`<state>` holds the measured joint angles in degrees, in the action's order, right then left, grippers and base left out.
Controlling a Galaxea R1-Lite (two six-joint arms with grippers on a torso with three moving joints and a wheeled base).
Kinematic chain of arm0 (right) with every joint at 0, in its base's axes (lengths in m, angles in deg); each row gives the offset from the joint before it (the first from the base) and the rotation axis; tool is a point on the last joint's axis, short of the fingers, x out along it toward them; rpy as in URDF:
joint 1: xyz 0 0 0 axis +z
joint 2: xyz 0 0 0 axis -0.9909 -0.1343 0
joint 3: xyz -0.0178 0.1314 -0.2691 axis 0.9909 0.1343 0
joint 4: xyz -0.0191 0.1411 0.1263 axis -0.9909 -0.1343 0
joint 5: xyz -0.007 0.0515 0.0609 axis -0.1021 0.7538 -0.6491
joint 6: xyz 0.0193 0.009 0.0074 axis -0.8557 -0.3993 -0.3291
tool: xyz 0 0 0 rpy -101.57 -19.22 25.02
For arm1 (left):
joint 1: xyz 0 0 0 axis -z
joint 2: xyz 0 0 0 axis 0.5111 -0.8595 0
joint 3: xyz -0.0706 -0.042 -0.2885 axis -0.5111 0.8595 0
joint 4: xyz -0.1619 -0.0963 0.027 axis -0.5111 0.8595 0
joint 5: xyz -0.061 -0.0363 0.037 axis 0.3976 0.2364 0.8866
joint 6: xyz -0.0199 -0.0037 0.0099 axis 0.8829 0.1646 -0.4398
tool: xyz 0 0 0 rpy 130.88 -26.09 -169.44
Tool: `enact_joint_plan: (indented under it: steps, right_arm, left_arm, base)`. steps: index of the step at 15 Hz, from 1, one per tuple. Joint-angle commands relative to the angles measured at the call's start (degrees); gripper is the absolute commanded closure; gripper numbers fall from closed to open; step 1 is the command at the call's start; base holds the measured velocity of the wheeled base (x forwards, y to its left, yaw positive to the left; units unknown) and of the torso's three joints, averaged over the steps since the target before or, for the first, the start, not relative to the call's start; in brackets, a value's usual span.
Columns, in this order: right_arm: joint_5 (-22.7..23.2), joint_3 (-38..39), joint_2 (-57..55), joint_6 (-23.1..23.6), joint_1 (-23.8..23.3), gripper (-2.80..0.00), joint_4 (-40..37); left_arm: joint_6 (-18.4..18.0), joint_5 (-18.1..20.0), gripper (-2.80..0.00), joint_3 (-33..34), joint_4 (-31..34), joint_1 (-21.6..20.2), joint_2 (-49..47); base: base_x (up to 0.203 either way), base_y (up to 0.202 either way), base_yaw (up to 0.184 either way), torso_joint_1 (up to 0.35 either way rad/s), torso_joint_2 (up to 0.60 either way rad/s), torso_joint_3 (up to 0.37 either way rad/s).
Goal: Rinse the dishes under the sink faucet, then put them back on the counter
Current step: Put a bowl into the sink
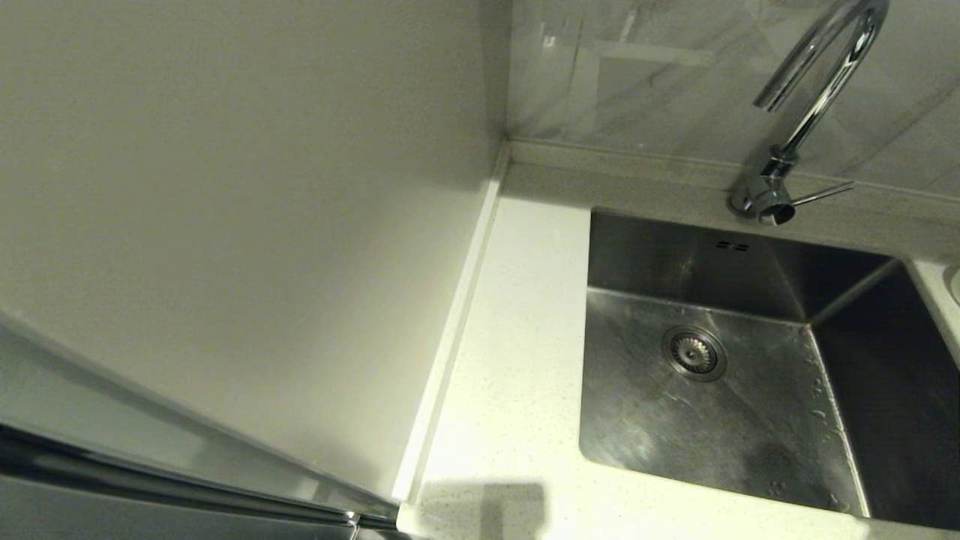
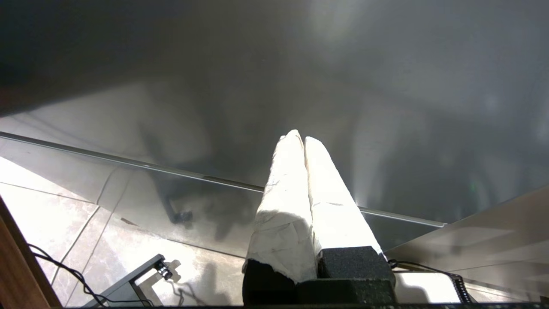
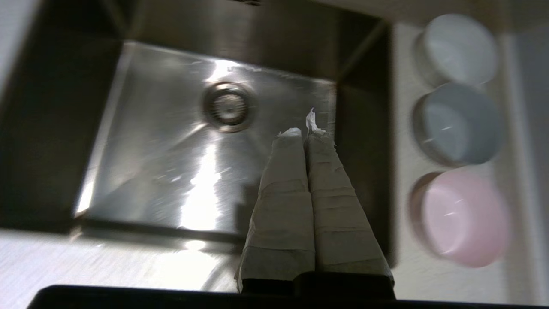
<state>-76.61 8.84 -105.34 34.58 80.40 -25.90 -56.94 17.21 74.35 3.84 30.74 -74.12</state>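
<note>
Taped in pale wrap, my right hand [image 3: 305, 133] is hanging clenched and empty above the sink [image 3: 206, 141], near its right wall. Just past that wall, the three dishes are sitting in a row on the worktop [image 3: 403, 141]: whitish bowl [image 3: 456, 49], blue-grey bowl [image 3: 459, 122], pink bowl [image 3: 465, 216]. They are crowding each other, so reaching in could knock a neighbour off the edge. My left hand [image 2: 303, 139] is idling shut, low beside a dark cabinet front. The faucet [image 1: 814, 97] is running dry.
</note>
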Motion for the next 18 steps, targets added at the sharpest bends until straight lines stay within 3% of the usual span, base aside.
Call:
enact_joint_plan:
  steps: [1, 3, 4, 7, 9, 11, 14, 16, 18]
  right_arm:
    - [-1.23, -7.99, -17.70, 2.42, -6.35, 0.00, 1.85]
    - [3.46, -12.85, -25.28, 5.65, -19.46, 0.00, 7.10]
    - [10.00, -14.93, -28.72, 6.81, -26.63, 0.00, 8.83]
    - [37.84, -24.28, -41.48, 6.89, -44.51, 0.00, 9.81]
    - [53.40, -34.30, -47.96, 4.19, -51.15, 0.00, 4.46]
    - [62.93, -43.06, -54.98, 2.85, -53.71, 0.00, -5.66]
    - [69.55, -53.80, -65.30, 2.78, -54.66, 0.00, -13.13]
    - [68.94, -58.54, -70.44, 7.75, -54.77, 0.00, -14.42]
    - [65.17, -61.66, -74.09, 15.16, -54.80, 0.00, -14.82]
  left_arm:
    - [0.04, -0.04, 0.00, 0.00, -0.04, 0.00, 0.18]
    - [0.04, -0.04, 0.00, 0.00, -0.04, 0.09, 0.18]
    - [0.04, -0.04, 0.00, 0.00, -0.04, 0.00, 0.18]
    - [0.04, -0.04, 0.00, 0.00, -0.04, 0.00, 0.18]
    - [-0.01, -0.04, 0.00, 0.00, -0.04, 0.06, 0.18]
    - [0.04, -0.04, 0.00, 0.00, -0.04, 0.00, 0.18]
    - [0.04, -0.04, 0.00, 0.00, -0.04, 0.00, 0.18]
    - [0.04, -0.04, 0.00, 0.00, -0.04, 0.00, 0.18]
    - [0.04, -0.07, 0.00, 0.00, -0.04, 0.00, 0.18]
  base:
    - [0.000, 0.000, 0.000, 0.000, 0.00, 0.000]
    - [0.000, 0.000, 0.000, 0.000, 0.00, 0.000]
    - [0.000, 0.000, 0.000, 0.000, 0.00, 0.000]
    - [0.000, 0.000, 0.000, 0.000, 0.00, 0.000]
    - [0.000, 0.000, 0.000, 0.000, 0.00, 0.000]
    - [0.000, 0.000, 0.000, 0.000, 0.00, 0.000]
    - [0.000, 0.000, 0.000, 0.000, 0.00, 0.000]
    - [0.000, 0.000, 0.000, 0.000, 0.00, 0.000]
    - [0.000, 0.000, 0.000, 0.000, 0.00, 0.000]
